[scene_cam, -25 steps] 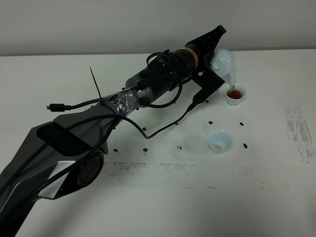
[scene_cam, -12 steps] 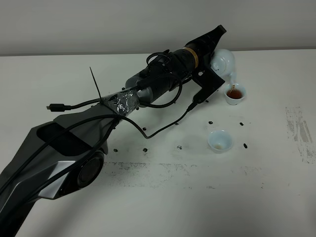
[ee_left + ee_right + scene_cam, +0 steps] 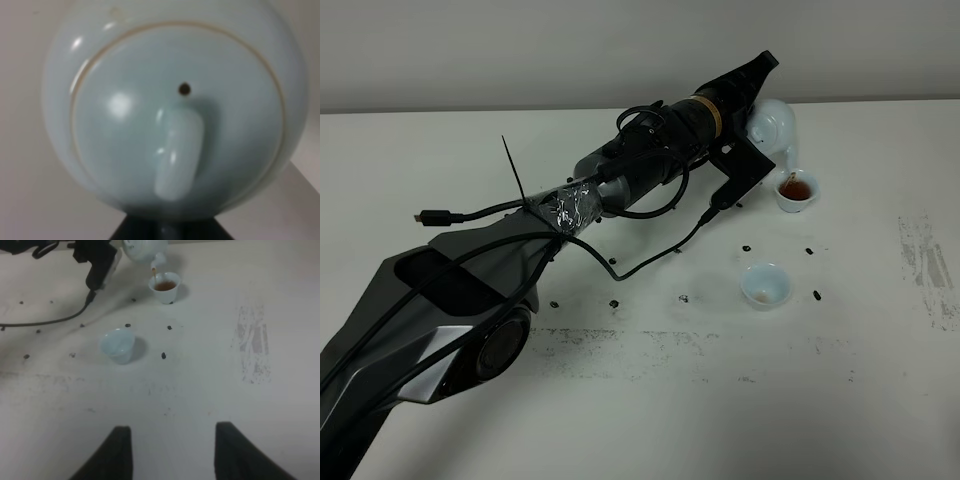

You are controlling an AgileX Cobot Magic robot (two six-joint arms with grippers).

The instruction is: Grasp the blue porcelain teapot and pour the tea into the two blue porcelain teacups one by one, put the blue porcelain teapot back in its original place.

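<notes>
The pale blue teapot (image 3: 776, 126) hangs tilted at the far right of the table, held by my left gripper (image 3: 752, 118), which is shut on it. Its spout points down over the far teacup (image 3: 797, 190), and a thin brown stream runs into that cup, which holds brown tea. The near teacup (image 3: 765, 285) stands in front of it and looks empty. The left wrist view is filled by the teapot's lid and knob (image 3: 177, 150). My right gripper (image 3: 172, 452) is open and empty, high over the table, facing the near teacup (image 3: 117, 346), the far teacup (image 3: 165, 286) and the teapot (image 3: 145, 247).
The left arm (image 3: 620, 190) lies diagonally across the white table from the front left. A black cable (image 3: 650, 262) loops onto the table below it. Several small black specks (image 3: 817, 294) lie around the cups. A scuffed patch (image 3: 925, 265) marks the right side.
</notes>
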